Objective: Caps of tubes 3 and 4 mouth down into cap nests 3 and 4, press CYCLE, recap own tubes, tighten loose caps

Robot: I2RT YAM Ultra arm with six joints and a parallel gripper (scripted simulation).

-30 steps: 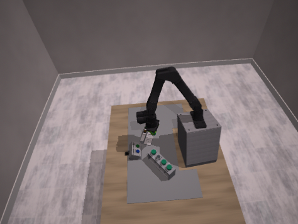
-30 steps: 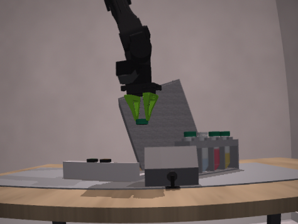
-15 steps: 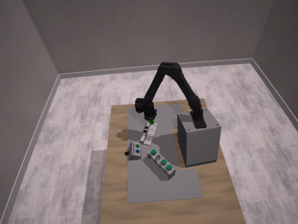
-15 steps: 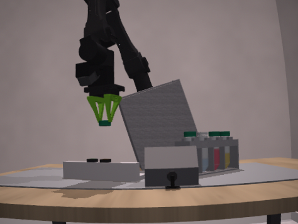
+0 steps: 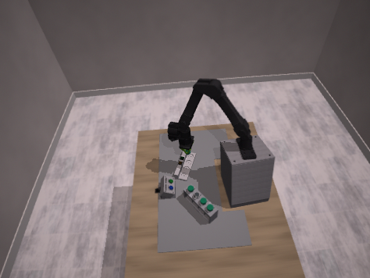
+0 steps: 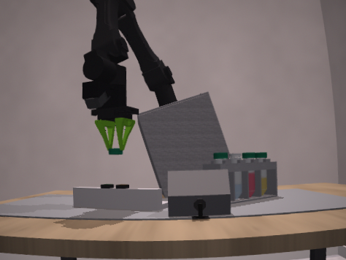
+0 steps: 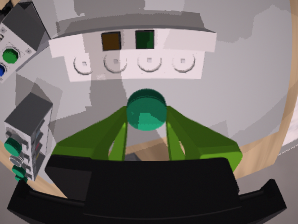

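Note:
My gripper (image 5: 185, 151) (image 6: 115, 149) (image 7: 146, 112) is shut on a green cap (image 6: 115, 151) (image 7: 147, 111) and holds it well above the white cap tray (image 5: 187, 172) (image 6: 146, 199) (image 7: 200, 72). The tray's round nests, such as one (image 7: 149, 63) below the cap, all look empty. The amber lamp (image 7: 111, 40) and green lamp (image 7: 144, 39) on the console look dark. The decapping station (image 5: 195, 208) (image 6: 268, 175) (image 7: 33, 112) holds three capped tubes. One tube (image 5: 196, 194) (image 6: 236, 156) stands open, second from the left in the exterior view.
The small key desk (image 5: 165, 193) (image 6: 198, 182) (image 7: 27, 26) with the blue key (image 5: 171, 187) and green key (image 5: 170, 181) stands in front of tray and station. The arm's grey pedestal (image 5: 250, 179) (image 6: 182, 139) stands behind them.

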